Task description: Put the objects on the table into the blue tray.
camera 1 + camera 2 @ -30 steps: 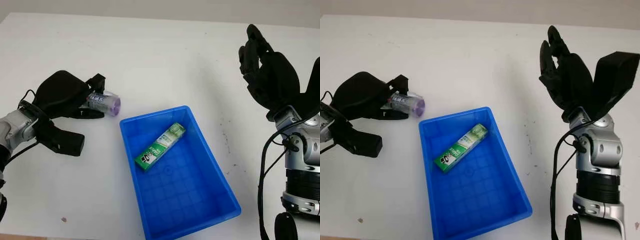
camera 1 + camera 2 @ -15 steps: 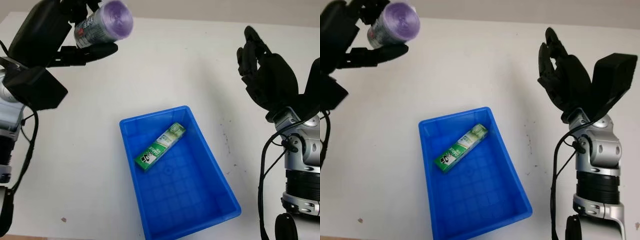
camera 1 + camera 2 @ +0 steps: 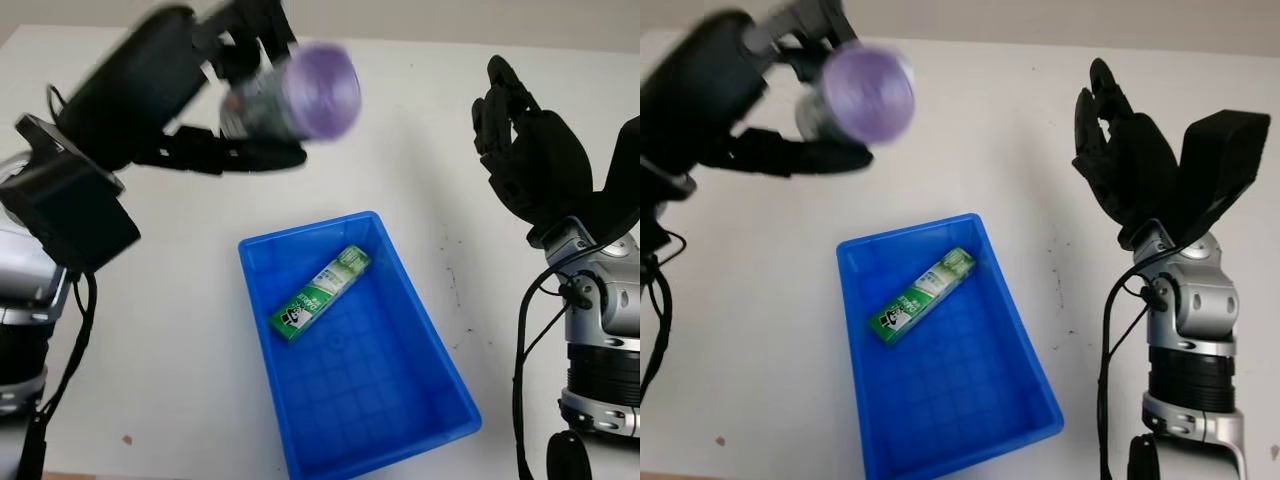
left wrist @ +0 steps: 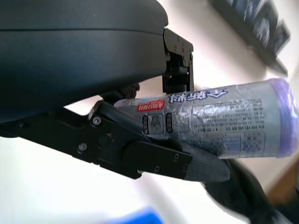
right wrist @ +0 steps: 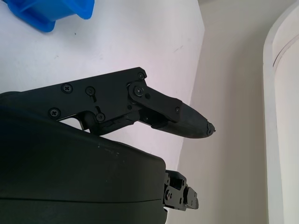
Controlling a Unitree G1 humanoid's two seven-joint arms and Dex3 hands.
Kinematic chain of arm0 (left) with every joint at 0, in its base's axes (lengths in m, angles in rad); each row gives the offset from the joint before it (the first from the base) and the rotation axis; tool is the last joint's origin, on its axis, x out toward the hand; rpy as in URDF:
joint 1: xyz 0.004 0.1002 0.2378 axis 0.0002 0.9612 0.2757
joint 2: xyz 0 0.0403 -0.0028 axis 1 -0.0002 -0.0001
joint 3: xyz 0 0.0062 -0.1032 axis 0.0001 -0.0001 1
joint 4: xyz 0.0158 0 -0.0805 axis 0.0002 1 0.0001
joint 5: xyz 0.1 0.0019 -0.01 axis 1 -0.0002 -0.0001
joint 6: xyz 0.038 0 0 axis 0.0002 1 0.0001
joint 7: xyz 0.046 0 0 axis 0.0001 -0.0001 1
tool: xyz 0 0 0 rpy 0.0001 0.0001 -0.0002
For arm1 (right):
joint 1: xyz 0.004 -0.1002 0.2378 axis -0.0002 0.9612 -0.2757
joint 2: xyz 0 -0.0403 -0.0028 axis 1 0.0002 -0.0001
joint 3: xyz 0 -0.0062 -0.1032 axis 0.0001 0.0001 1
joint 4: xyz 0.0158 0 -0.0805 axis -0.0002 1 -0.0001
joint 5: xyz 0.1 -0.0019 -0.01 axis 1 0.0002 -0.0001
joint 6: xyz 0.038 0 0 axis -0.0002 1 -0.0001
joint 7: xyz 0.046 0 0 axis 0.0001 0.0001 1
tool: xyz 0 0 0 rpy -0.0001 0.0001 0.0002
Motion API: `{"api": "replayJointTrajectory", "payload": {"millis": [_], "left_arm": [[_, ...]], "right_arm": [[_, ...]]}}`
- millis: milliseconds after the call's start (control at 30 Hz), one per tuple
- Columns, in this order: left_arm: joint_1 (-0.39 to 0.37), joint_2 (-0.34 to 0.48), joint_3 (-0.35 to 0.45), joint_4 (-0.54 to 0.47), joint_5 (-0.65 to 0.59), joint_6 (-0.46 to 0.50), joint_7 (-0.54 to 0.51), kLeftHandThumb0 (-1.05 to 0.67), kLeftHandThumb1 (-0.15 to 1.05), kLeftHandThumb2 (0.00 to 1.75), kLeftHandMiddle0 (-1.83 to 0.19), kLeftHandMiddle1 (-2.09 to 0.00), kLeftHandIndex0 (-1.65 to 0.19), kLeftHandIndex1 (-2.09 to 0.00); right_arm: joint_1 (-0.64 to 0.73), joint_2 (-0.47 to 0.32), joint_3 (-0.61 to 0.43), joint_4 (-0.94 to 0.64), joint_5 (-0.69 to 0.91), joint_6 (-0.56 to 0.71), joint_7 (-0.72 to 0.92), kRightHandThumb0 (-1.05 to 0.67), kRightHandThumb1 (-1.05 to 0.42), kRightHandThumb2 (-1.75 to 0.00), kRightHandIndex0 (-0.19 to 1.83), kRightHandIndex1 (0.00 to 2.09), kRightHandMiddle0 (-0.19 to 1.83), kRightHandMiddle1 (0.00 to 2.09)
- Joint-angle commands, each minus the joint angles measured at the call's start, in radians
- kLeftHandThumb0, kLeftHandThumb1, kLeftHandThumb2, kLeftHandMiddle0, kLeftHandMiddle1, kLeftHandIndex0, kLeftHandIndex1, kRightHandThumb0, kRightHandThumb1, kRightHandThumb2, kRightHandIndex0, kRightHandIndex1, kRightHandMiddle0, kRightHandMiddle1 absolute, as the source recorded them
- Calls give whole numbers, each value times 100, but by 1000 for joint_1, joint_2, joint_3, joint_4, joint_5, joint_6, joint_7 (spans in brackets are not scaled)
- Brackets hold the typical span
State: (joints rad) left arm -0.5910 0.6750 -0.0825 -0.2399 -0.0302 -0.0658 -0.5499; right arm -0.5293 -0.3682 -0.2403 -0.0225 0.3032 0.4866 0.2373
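Note:
My left hand (image 3: pixel 245 110) is raised high above the table, shut on a silver roll of purple bags (image 3: pixel 300 95), whose purple end faces the camera; the roll (image 4: pixel 219 123) lies between the black fingers (image 4: pixel 159 161). It hangs above and behind the far left corner of the blue tray (image 3: pixel 440 380). A green toothpaste box (image 3: pixel 320 292) lies slantwise in the tray's far half. My right hand (image 3: pixel 525 150) is held up open at the right, above the table and apart from the tray.
The white table (image 3: pixel 150 380) stretches around the tray. A small brown speck (image 3: pixel 127 438) marks the near left. The right arm's metal wrist and cable (image 3: pixel 600 330) stand by the tray's right side.
My left hand has carried the roll of bags to the right and nearer to the camera, toward the space over the tray. The right hand has barely moved.

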Motion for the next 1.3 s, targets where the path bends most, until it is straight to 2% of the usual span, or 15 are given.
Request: {"api": "replayJointTrajectory", "payload": {"millis": [0, 100, 233, 400, 433, 533, 567, 600, 667, 700, 833, 967, 1133, 1200, 1267], "left_arm": [[26, -6, -23, -61, -26, 69, -44, -48, 105, 30, -65, -209, -42, -189], [53, -21, -56, -98, -57, 145, -109, -48, 105, 31, -71, -209, -42, -189], [82, -18, -82, -134, -105, 279, -193, -47, 105, 33, -75, -209, -37, -208], [136, -57, -94, -155, -152, 389, -213, -43, 105, 27, -65, -204, -34, -202], [150, -67, -96, -153, -155, 394, -212, -42, 105, 27, -59, -195, -31, -191], [160, -67, -107, -138, -155, 385, -245, -44, 105, 29, -48, -134, -22, -123], [154, -53, -117, -137, -144, 381, -266, -45, 105, 29, -48, -104, -23, -95], [145, -40, -125, -140, -138, 387, -288, -49, 105, 29, -50, -55, -26, -55], [125, -17, -137, -143, -137, 402, -334, -53, 105, 28, -38, -14, -20, -20], [120, -12, -139, -145, -138, 408, -348, -54, 105, 28, -34, -8, -16, -13], [97, 4, -129, -137, -146, 394, -397, -50, 105, 37, -4, -2, 0, -3], [99, -43, -52, -102, -222, 374, -372, -36, 105, 36, 5, -3, 3, -3], [105, -116, 40, -45, -229, 289, -256, -50, 92, 65, -10, -7, -8, -8], [115, -183, 89, -11, -247, 241, -175, -50, 91, 66, -19, -8, -18, -12], [118, -282, 149, 27, -265, 176, -45, -52, 102, 43, -42, -11, -37, -20]], "right_arm": [[13, 3, -3, -20, 3, -12, 1, -52, -105, -76, -19, 0, -19, 0], [15, 4, -5, -24, -3, -11, -12, -53, -105, -74, -19, 0, -19, 0], [13, 4, -10, -31, 1, 0, -25, -54, -105, -73, -19, 0, -19, 0], [12, -3, -4, -21, -5, -12, -16, -56, -105, -70, -19, 0, -19, 0], [12, -3, -4, -22, -6, -9, -18, -56, -105, -69, -19, 0, -19, 0], [14, 0, -8, -24, -4, -9, -17, -56, -105, -68, -19, 0, -19, 0], [14, 0, -10, -23, -4, -8, -17, -56, -105, -68, -19, 0, -19, 0], [14, -1, -10, -23, -6, -7, -18, -56, -105, -67, -19, 0, -19, 0], [14, -4, -7, -25, -10, -6, -17, -56, -105, -67, -19, 1, -19, 0], [15, -7, -6, -25, -11, -7, -15, -56, -105, -68, -19, 1, -19, 0], [19, -6, -6, -24, -13, -14, -7, -55, -105, -71, -19, 0, -19, 0], [22, -2, -9, -24, -9, -11, -2, -55, -105, -73, -19, 0, -19, 0], [24, 2, -10, -22, -7, -12, -2, -55, -105, -72, -19, 0, -19, 0], [24, 1, -9, -22, -7, -11, 0, -55, -105, -73, -19, 0, -19, 0], [22, 2, -9, -22, -4, -5, 1, -55, -105, -73, -19, 0, -19, 0]]}}
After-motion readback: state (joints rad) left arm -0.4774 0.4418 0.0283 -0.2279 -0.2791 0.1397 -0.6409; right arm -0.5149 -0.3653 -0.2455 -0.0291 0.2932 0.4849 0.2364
